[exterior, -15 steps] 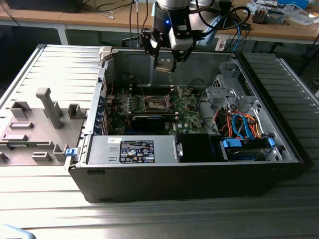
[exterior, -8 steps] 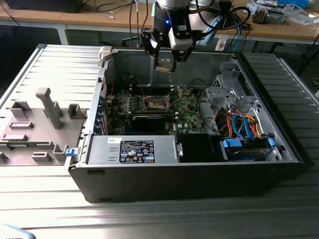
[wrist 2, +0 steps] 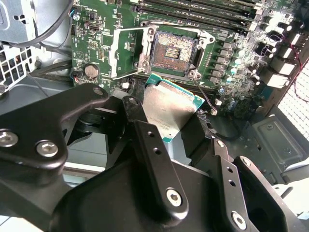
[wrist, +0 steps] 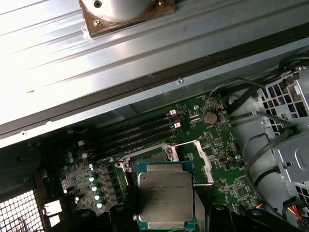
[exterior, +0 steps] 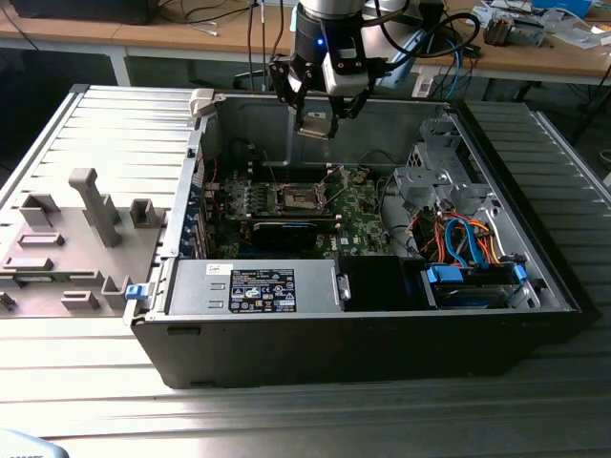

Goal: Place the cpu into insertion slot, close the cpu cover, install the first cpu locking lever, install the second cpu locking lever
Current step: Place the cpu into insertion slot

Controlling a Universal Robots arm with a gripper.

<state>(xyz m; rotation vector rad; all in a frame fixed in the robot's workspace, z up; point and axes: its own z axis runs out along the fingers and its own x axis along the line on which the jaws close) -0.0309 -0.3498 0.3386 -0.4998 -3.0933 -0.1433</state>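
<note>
Black two-fingered hand (wrist 2: 169,129) pinches the small flat silvery-tan square cpu (wrist 2: 169,107) by opposite edges, well above the open dark silver-rimmed insertion slot (wrist 2: 173,50); probably light, stiff, fragile.

In the second wrist view the tool (wrist 2: 166,126) hides the lower part of the cpu (wrist 2: 166,99). In the first wrist view the cpu covers most of the slot (wrist: 153,157). In the exterior view the top edge cuts off the arm (exterior: 329,29), and the slot's inside is too small to tell.
</note>
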